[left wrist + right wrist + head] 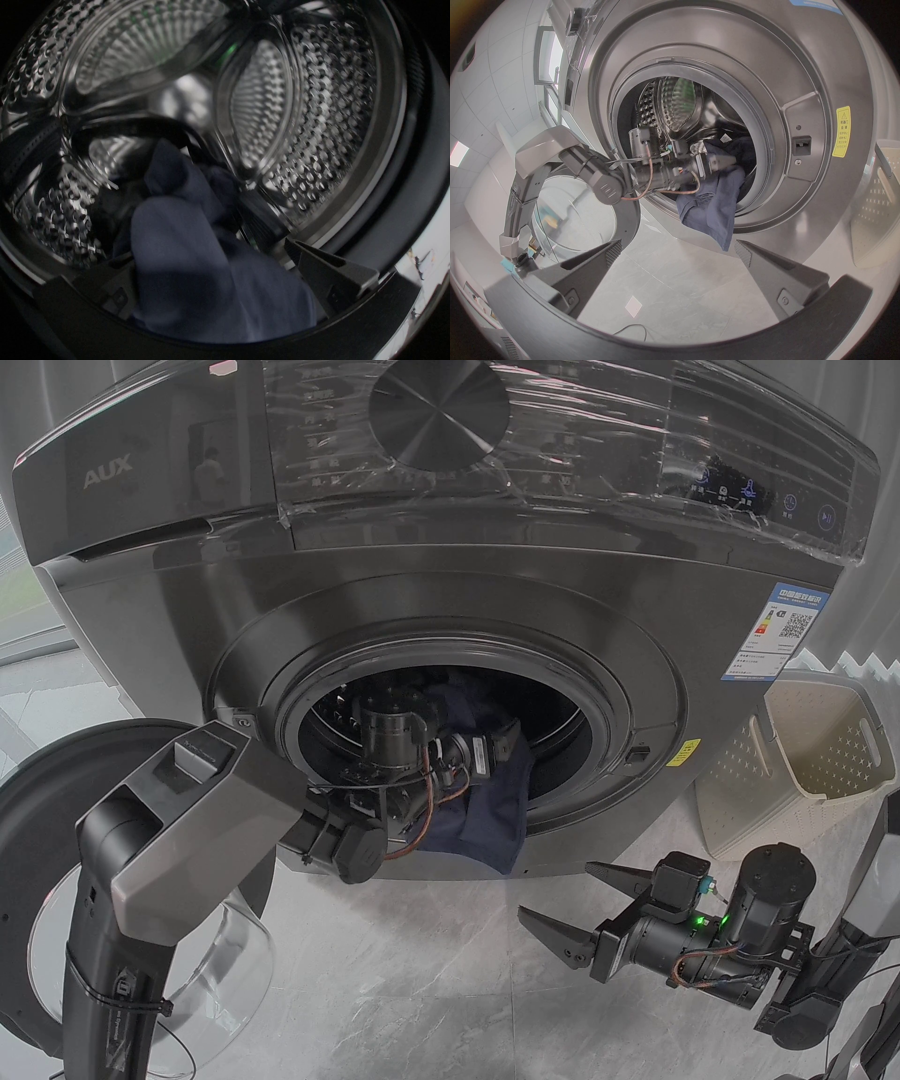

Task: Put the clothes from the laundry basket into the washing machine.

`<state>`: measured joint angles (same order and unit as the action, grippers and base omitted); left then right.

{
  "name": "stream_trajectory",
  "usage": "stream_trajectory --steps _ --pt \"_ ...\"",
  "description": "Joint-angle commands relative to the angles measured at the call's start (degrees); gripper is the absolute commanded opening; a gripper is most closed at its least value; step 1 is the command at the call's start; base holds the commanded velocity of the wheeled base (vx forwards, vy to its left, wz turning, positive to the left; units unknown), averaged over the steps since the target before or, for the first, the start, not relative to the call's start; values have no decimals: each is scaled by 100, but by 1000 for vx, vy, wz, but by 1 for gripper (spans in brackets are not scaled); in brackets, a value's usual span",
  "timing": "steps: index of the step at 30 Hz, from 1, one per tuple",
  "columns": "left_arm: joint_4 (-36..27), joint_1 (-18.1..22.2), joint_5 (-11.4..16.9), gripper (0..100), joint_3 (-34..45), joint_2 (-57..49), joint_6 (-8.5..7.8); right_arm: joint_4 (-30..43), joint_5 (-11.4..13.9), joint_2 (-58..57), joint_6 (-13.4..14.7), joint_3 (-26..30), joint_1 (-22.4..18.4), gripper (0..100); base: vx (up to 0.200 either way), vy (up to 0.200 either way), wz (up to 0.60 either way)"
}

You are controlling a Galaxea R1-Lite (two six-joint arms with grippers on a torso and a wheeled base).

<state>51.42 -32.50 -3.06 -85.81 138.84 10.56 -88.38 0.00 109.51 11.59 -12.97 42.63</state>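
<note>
Grey marbled floor tiles (pixel 422 969) lie under a dark steel washing machine (pixel 525 576), its door (pixel 56 847) open at 8 o'clock. A cream laundry basket (pixel 825 735) tilts at 3 o'clock. A navy garment (pixel 483 810) spills over the drum rim at 6 o'clock, between the left gripper's (pixel 201 251) spread fingers. The right gripper (pixel 556 890) hovers wide above the floor
</note>
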Motion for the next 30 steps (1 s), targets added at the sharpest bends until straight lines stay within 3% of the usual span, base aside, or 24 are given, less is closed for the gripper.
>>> stream_trajectory --steps 1,15,16,30 --pt "167 -257 464 100 1137 -648 -19 -4 0 -17 1 -12 0 100 0 0 0" --pt "562 -213 587 100 943 12 -142 -4 0 -44 -8 -21 8 100 0 0 0" --pt "588 -222 587 0 943 47 -142 -4 0 -44 -8 -21 8 100 0 0 0" --pt "747 -178 438 0 187 328 -106 -4 0 -52 -8 -30 26 100 0 0 0"
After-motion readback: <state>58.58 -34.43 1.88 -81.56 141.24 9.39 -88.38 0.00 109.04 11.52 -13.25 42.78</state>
